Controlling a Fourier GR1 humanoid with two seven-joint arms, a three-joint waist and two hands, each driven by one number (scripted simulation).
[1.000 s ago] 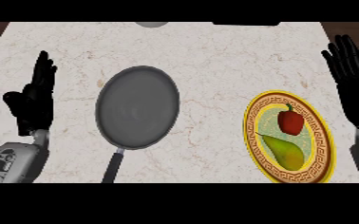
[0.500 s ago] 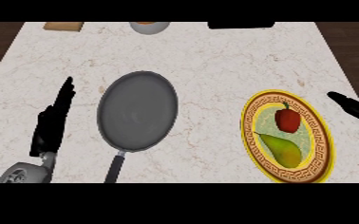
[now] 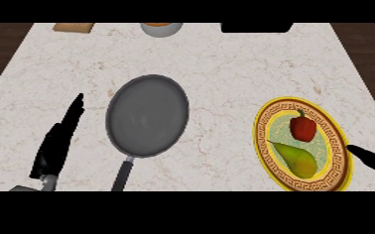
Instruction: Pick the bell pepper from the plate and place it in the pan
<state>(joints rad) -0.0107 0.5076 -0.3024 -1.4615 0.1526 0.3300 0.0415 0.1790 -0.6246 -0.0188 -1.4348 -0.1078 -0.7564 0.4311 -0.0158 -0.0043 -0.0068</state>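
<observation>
A red bell pepper (image 3: 303,128) lies on the upper part of a yellow patterned plate (image 3: 273,120) at the right of the counter, with a green pear (image 3: 295,157) just below it on the same plate. A dark grey pan (image 3: 147,115) sits left of centre, its handle (image 3: 122,175) pointing toward the lower edge. My left hand (image 3: 58,143) shows edge-on at the lower left, fingers straight, apart from the pan. Only a fingertip of my right hand (image 3: 362,154) shows at the right edge, just past the plate's rim.
Along the counter's far edge stand a bowl with orange contents (image 3: 161,28), a wooden board corner (image 3: 73,27) and a black object (image 3: 256,27). Bare marble lies between the pan and the plate.
Both hands have dropped lower and turned edge-on. The right hand has slid down toward the plate's lower right rim, almost out of view. The view has tilted, showing more of the counter's far edge.
</observation>
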